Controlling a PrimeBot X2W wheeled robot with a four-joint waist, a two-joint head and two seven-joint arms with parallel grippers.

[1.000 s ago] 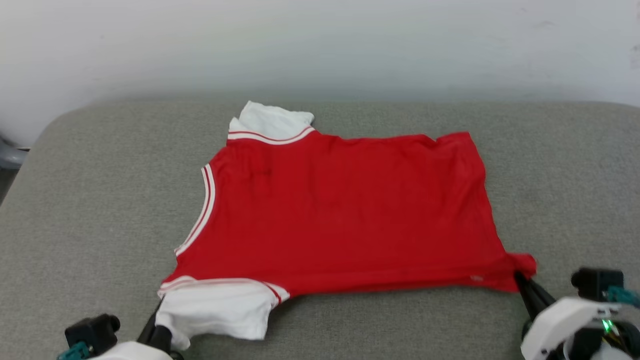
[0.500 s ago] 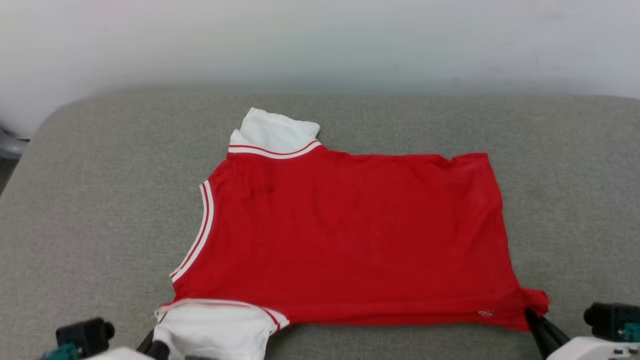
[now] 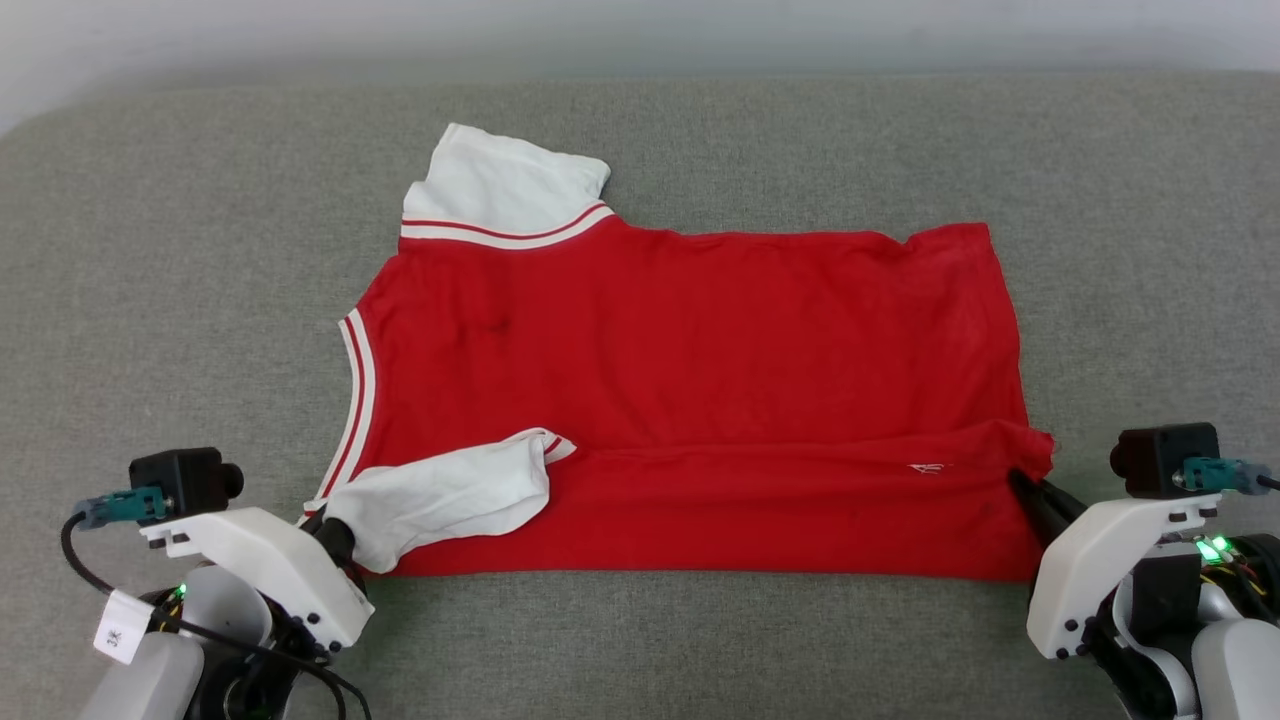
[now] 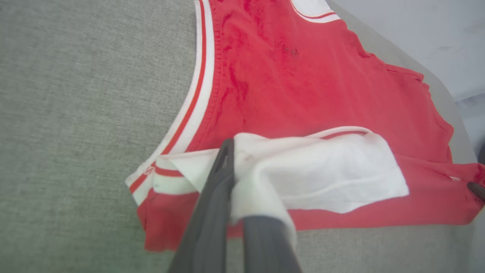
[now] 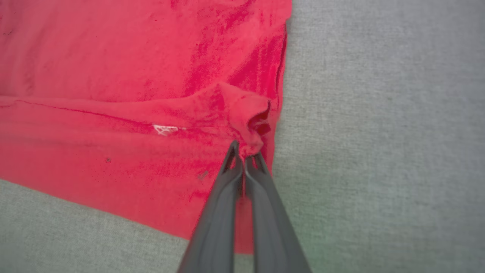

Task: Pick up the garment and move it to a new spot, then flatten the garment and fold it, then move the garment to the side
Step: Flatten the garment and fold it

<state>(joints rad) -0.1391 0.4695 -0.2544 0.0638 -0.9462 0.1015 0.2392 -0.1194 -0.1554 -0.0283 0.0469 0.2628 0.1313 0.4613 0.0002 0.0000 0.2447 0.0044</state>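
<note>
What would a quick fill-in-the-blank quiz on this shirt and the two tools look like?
1. The left tool is shut on the garment's white ____.
2. The cloth pinched by the right tool is coloured ____.
3. The garment lies on a padded surface coloured ____.
Missing words: sleeve; red; grey.

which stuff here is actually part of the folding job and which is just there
In the job: red garment, near white sleeve pinched by the left gripper, hem corner pinched by the right gripper.
Just there: grey padded surface underneath, pale wall behind.
</note>
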